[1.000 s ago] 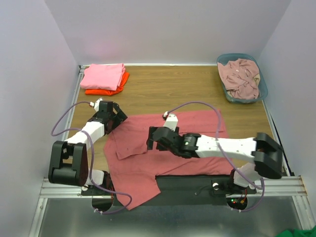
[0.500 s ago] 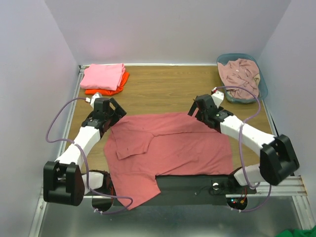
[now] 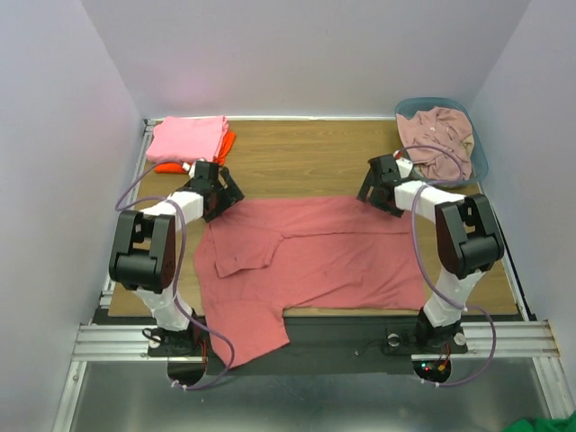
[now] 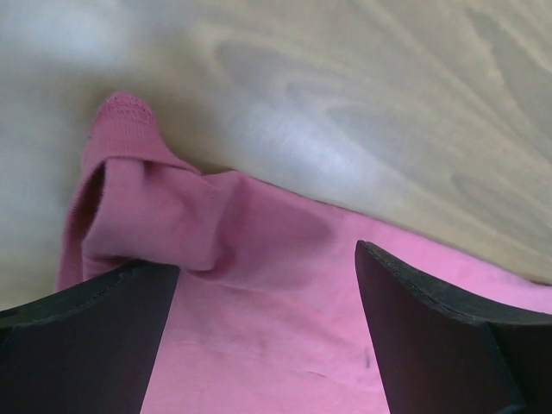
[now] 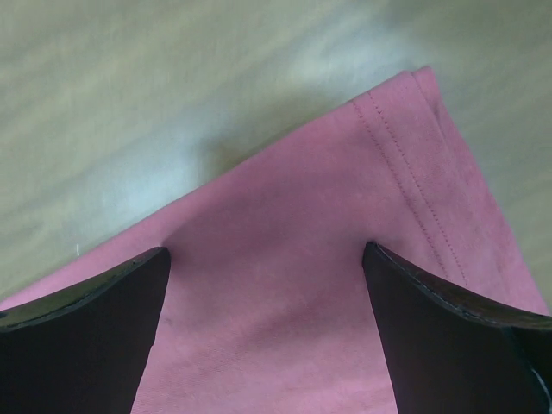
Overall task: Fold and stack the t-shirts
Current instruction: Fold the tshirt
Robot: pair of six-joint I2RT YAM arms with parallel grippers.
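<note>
The coral-red t-shirt point(image 3: 333, 256) lies spread on the wooden table, with one part hanging over the near edge at the left. My left gripper point(image 3: 216, 194) is open over its far left corner, where the cloth point(image 4: 259, 328) is bunched between the wide-apart fingers point(image 4: 86, 345). My right gripper point(image 3: 380, 193) is open over the far right corner, and the hemmed cloth point(image 5: 276, 328) lies flat between its fingers point(image 5: 457, 336). The bright pink t-shirt point(image 3: 187, 139) lies folded on the orange one point(image 3: 173, 166) at the far left. The pale dusty-pink t-shirt point(image 3: 436, 139) lies crumpled in the basket.
The blue-grey plastic basket point(image 3: 479, 167) stands at the far right corner. White walls close in the table on the left, far and right sides. A metal rail point(image 3: 315, 337) runs along the near edge by the arm bases.
My right arm has swung from the shirt's middle to its far right corner. My left gripper has moved farther away, to the far left corner. The shirt lies a little farther from the near edge.
</note>
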